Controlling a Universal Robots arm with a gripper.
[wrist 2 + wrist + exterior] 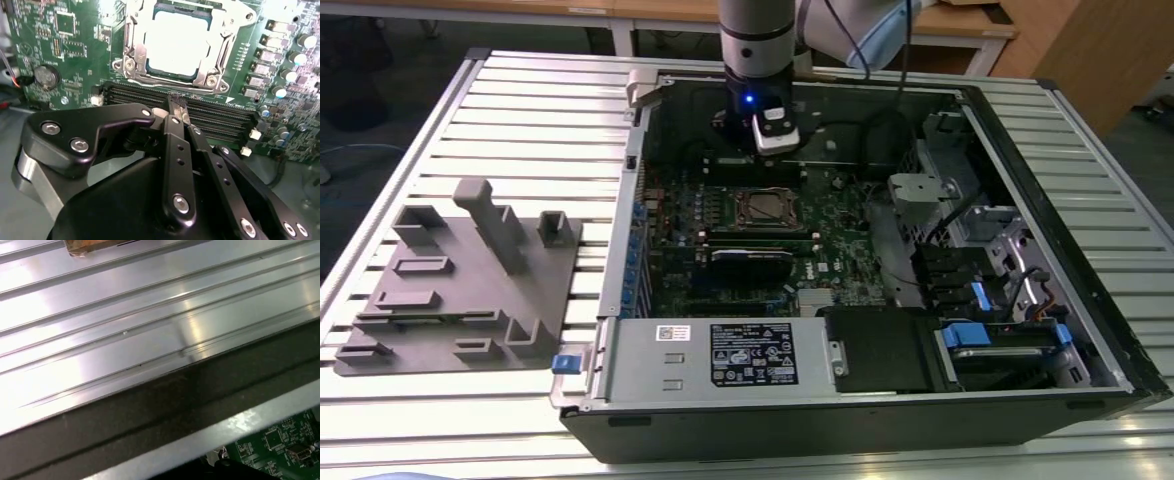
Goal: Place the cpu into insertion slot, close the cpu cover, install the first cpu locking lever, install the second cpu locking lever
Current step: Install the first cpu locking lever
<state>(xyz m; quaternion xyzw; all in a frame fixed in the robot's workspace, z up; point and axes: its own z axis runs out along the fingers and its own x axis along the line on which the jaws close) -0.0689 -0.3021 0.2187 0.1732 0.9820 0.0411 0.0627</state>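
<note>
The cpu (177, 45): one, framed by one cpu cover (134, 52).

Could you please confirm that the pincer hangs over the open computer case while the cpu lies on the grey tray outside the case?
Not quite. The cpu is not on the grey tray; the second wrist view shows it on the green motherboard, framed by the cpu cover. The pincer does hang over the open computer case.
</note>
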